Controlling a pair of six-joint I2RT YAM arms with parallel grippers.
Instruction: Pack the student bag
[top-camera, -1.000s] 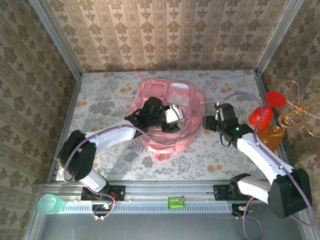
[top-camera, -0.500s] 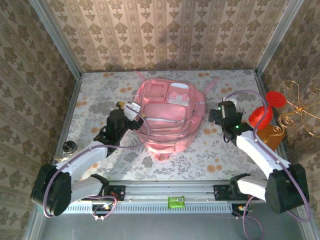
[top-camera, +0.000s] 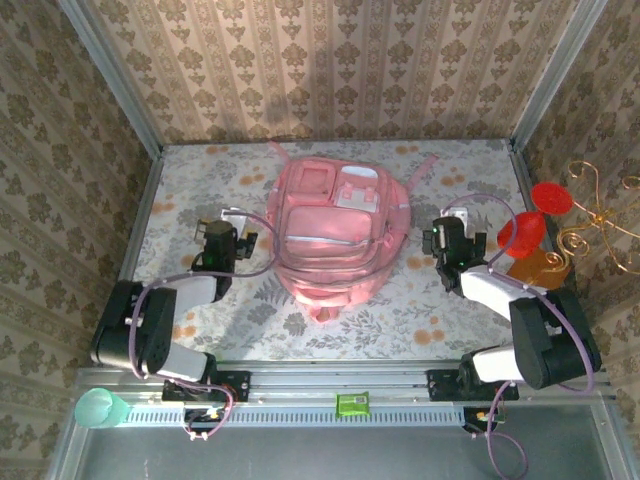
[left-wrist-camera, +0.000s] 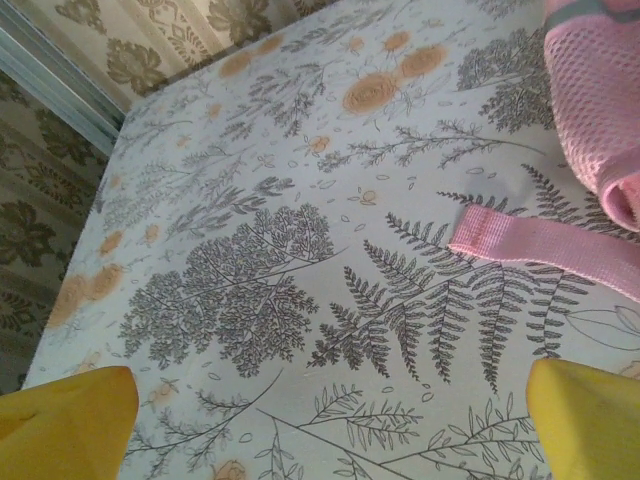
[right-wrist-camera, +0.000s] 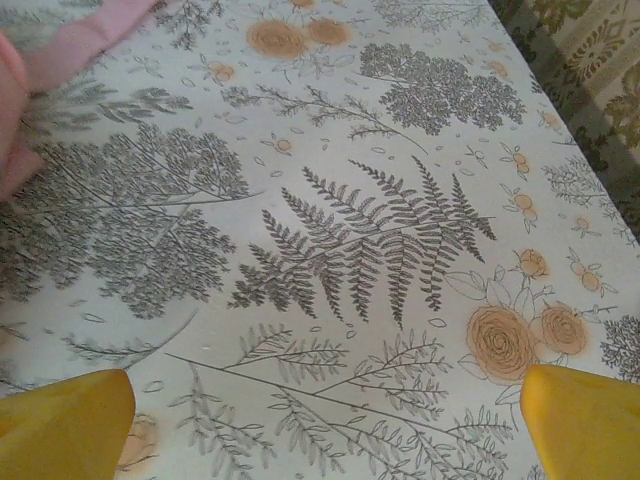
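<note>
The student bag (top-camera: 335, 235), a big pink backpack with white patches on its far pockets, lies flat in the middle of the floral table. My left gripper (top-camera: 230, 214) sits just left of it, open and empty over bare cloth. In the left wrist view the yellow fingertips (left-wrist-camera: 62, 420) stand wide apart around my left gripper (left-wrist-camera: 325, 430), with a pink strap (left-wrist-camera: 540, 245) and mesh side pocket (left-wrist-camera: 600, 100) at the right. My right gripper (top-camera: 457, 215) is right of the bag, open and empty. The right wrist view shows my right gripper (right-wrist-camera: 320, 425) over cloth, with the bag's edge (right-wrist-camera: 60, 40) at top left.
Red plastic pieces (top-camera: 530, 225) and a gold wire stand (top-camera: 600, 215) on a brown base (top-camera: 540, 265) crowd the table's right edge. A teal cup (top-camera: 100, 408) and a small green item (top-camera: 352, 404) sit on the front rail. Patterned walls enclose three sides.
My left gripper has pulled off the top of the bag and swung to its left side. The right gripper has drawn back a little to the right. Both have opened wide.
</note>
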